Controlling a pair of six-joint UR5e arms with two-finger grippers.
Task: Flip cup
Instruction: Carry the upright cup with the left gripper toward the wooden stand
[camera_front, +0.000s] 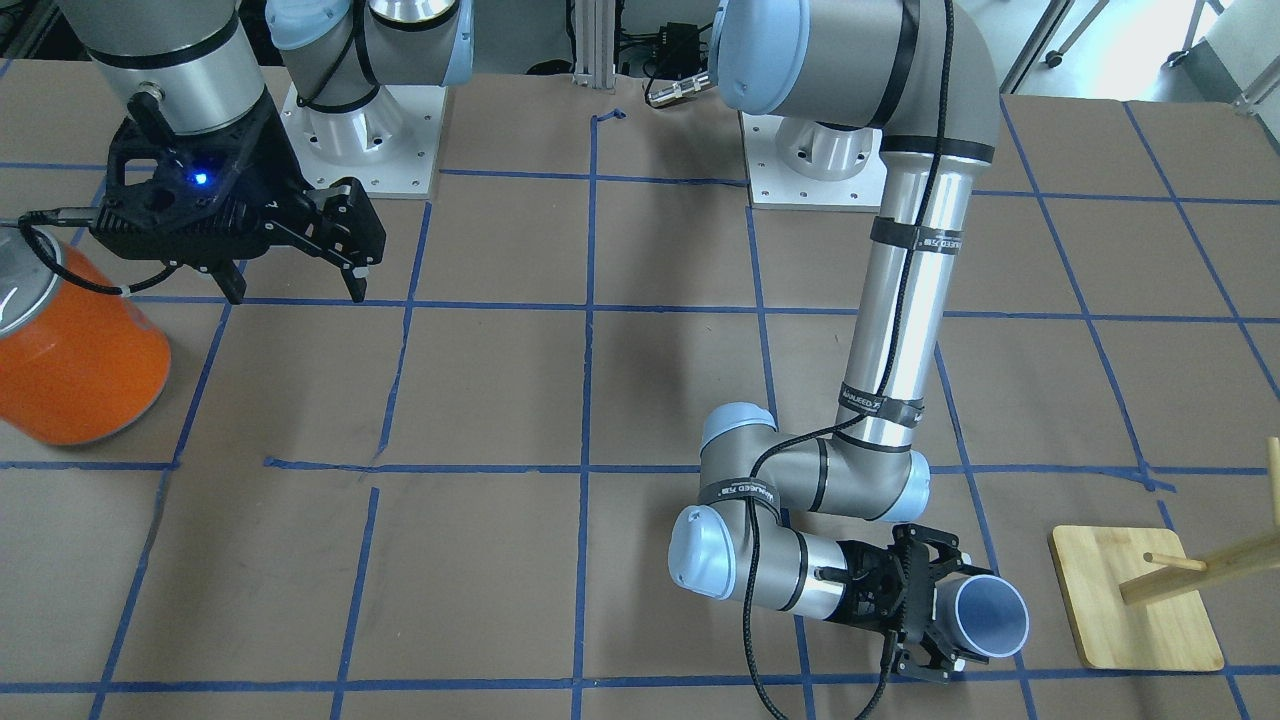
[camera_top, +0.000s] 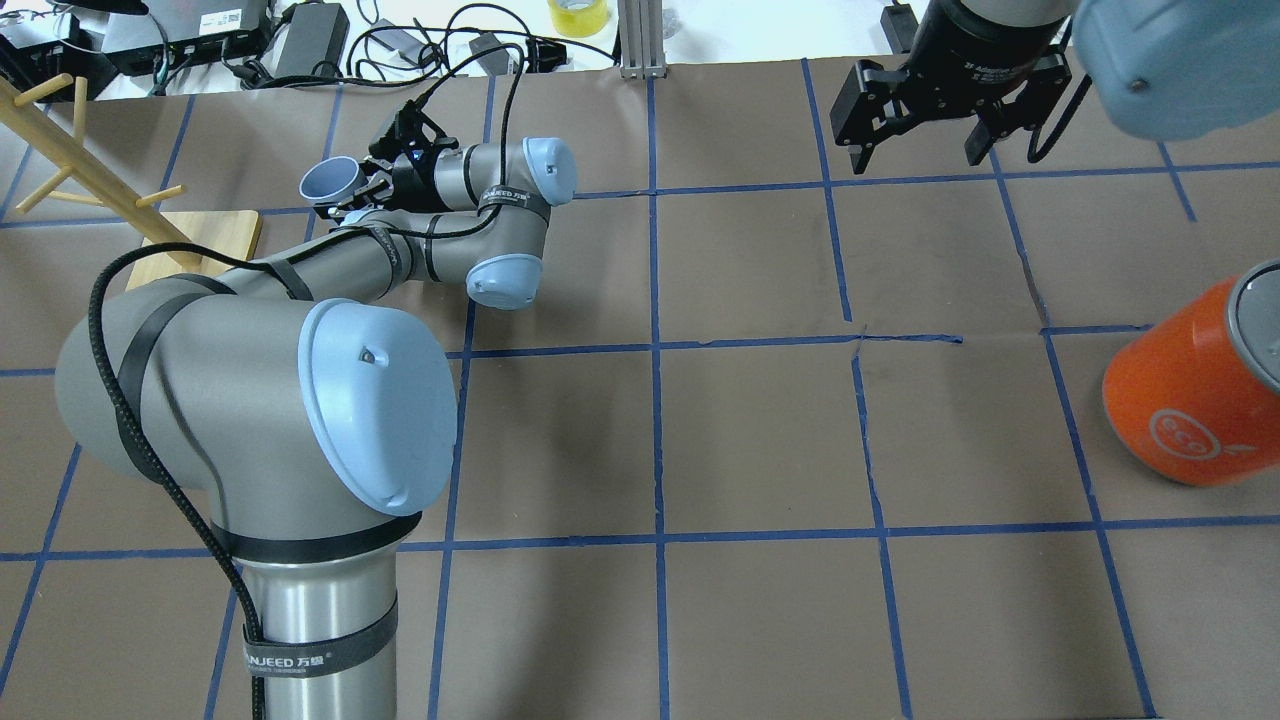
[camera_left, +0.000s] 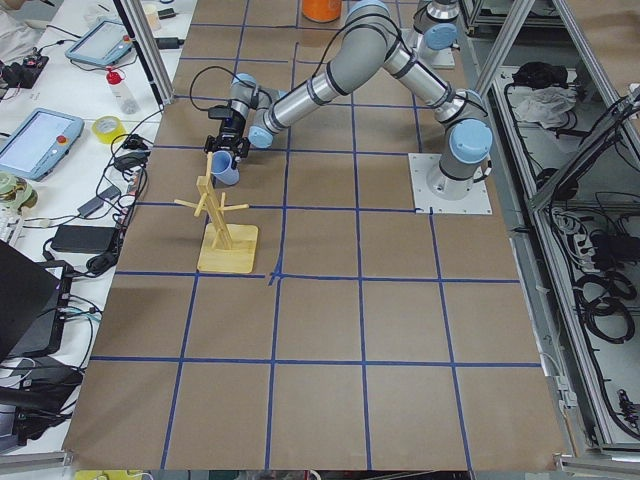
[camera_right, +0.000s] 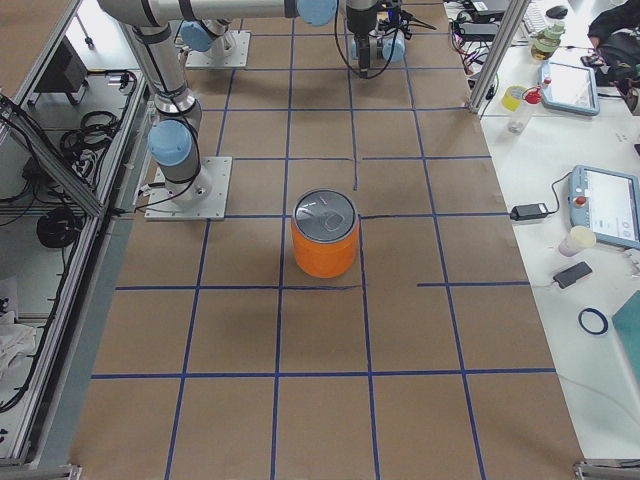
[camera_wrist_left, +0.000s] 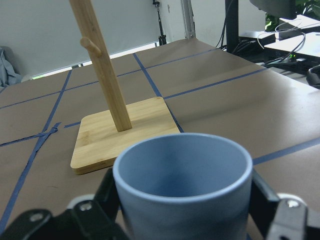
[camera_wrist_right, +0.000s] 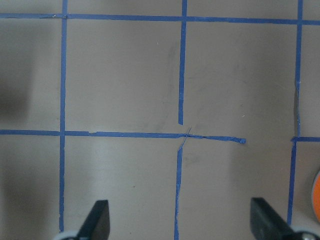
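Observation:
The cup (camera_front: 988, 618) is a small pale bluish tumbler, blue inside. It stands mouth up between the fingers of my left gripper (camera_front: 925, 622), which reaches in level from the side and is shut on its wall. The overhead view shows the cup (camera_top: 335, 180) at the far left, beside the left gripper (camera_top: 362, 192). In the left wrist view the cup (camera_wrist_left: 182, 185) fills the bottom centre, with a black finger (camera_wrist_left: 272, 210) on either side. I cannot tell whether its base touches the table. My right gripper (camera_front: 295, 285) hangs open and empty over the table, far from the cup.
A wooden peg stand (camera_front: 1135, 600) on a square base stands close beside the cup, also in the left wrist view (camera_wrist_left: 125, 130). A large orange can (camera_top: 1195, 390) with a silver top stands near the right gripper (camera_top: 918, 152). Blue tape lines grid the brown table.

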